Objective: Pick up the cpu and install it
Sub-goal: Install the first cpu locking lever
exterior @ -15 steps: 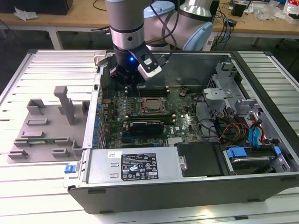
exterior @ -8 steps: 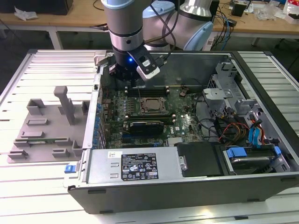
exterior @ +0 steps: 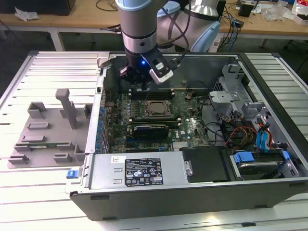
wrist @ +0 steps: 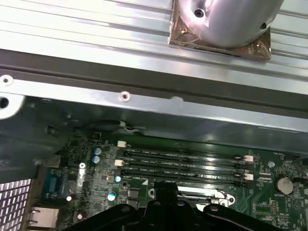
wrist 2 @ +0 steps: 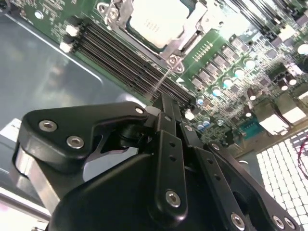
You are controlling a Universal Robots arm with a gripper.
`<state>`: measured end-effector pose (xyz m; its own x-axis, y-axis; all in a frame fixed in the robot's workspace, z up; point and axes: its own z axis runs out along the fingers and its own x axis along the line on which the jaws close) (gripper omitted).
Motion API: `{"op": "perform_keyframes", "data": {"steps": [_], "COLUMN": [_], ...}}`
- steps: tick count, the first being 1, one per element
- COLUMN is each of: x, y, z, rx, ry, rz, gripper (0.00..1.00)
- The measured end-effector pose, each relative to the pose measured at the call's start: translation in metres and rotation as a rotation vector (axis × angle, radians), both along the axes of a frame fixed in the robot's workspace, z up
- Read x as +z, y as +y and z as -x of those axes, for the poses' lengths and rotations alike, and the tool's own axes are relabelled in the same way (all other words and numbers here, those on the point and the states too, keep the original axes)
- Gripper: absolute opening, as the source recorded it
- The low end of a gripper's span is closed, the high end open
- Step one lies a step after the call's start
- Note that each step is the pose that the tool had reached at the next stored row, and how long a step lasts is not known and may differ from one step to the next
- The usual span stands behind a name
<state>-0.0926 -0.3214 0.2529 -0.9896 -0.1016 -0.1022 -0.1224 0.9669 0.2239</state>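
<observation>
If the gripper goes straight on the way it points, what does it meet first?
The gripper would probably meet the memory slots beside the cpu; depth is unclear.

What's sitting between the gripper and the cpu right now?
In the second wrist view, the black memory slots and the metal edge of the socket frame lie between the gripper and the cpu.

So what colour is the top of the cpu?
The cpu top is silvery-white; the second wrist view shows it best.
</observation>
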Motion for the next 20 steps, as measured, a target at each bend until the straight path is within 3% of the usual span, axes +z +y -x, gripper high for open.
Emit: {"op": "perform_keyframes", "data": {"steps": [5, 10, 15, 17, 20], "x": [-0.0003, -0.0015, -0.0038, -0.006, -0.0078], "y": [0.0, -0.0001, -0.0001, -0.0001, -0.0001], "z": [-0.0037, -0.004, -0.004, -0.004, -0.004], "rx": [-0.008, -0.063, -0.134, -0.201, -0.263], "ry": [0.0, 0.0, 0.0, 0.0, 0.0], "rz": [0.0001, 0.0, 0.0001, 0.0, 0.0], "gripper": [0.11, 0.11, 0.11, 0.11, 0.11]}}
